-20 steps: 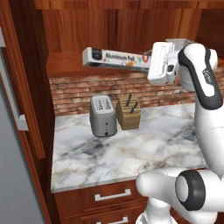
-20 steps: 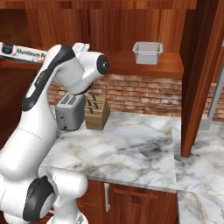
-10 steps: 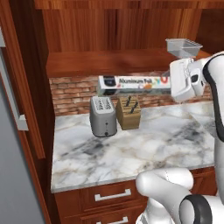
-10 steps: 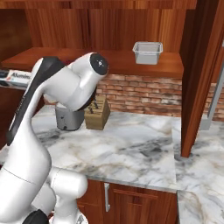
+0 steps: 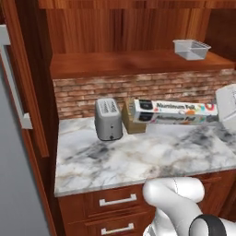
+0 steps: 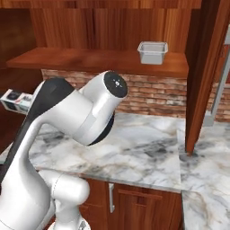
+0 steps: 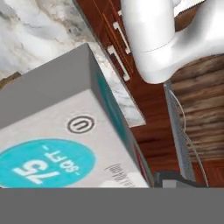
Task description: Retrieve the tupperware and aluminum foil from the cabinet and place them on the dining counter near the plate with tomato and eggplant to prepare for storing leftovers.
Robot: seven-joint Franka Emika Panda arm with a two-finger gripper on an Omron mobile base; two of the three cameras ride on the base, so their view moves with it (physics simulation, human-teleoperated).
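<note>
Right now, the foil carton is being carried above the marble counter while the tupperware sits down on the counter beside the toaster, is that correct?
Not quite. The tupperware is on the wooden cabinet shelf above the brick wall, not on the counter beside the toaster; the left base view shows it. The aluminum foil is indeed carried above the marble counter.

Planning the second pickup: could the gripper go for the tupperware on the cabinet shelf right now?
Probably not: the gripper is holding the aluminum foil above the marble counter. The tupperware sits unobstructed, but the foil must be set down first.
</note>
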